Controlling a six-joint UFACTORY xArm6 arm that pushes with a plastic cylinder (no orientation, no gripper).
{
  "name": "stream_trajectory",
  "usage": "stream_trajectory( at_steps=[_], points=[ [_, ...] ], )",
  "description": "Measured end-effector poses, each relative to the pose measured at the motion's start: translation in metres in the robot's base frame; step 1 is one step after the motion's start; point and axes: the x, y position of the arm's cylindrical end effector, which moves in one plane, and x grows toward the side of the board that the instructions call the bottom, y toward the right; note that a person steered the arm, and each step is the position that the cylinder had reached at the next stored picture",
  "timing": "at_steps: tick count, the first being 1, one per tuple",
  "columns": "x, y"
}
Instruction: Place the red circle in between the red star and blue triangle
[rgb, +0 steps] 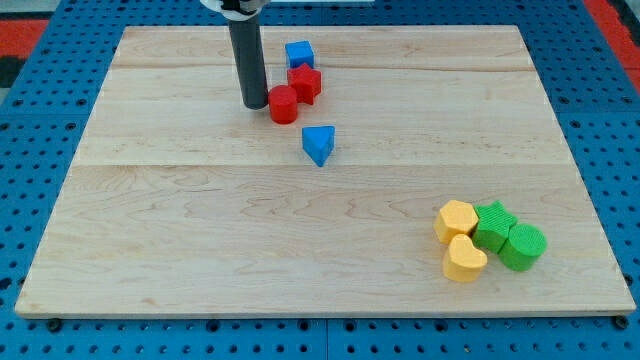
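The red circle (283, 104) lies on the wooden board, just below and left of the red star (305, 83), touching it. The blue triangle (319, 144) lies a short way below and right of the red circle, apart from it. My tip (255, 105) stands right against the red circle's left side. A blue cube (299, 55) sits just above the red star.
At the view's lower right sits a cluster: a yellow hexagon (456, 220), a yellow heart (464, 259), a green star (495, 225) and a green circle (523, 247). The wooden board (180, 250) lies on a blue pegboard surround.
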Motion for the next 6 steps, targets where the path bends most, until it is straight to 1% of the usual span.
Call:
stream_trajectory(
  at_steps=[3,4,6],
  points=[
    [0.011,0.032],
    [0.018,0.008],
    [0.096,0.007]
  ],
)
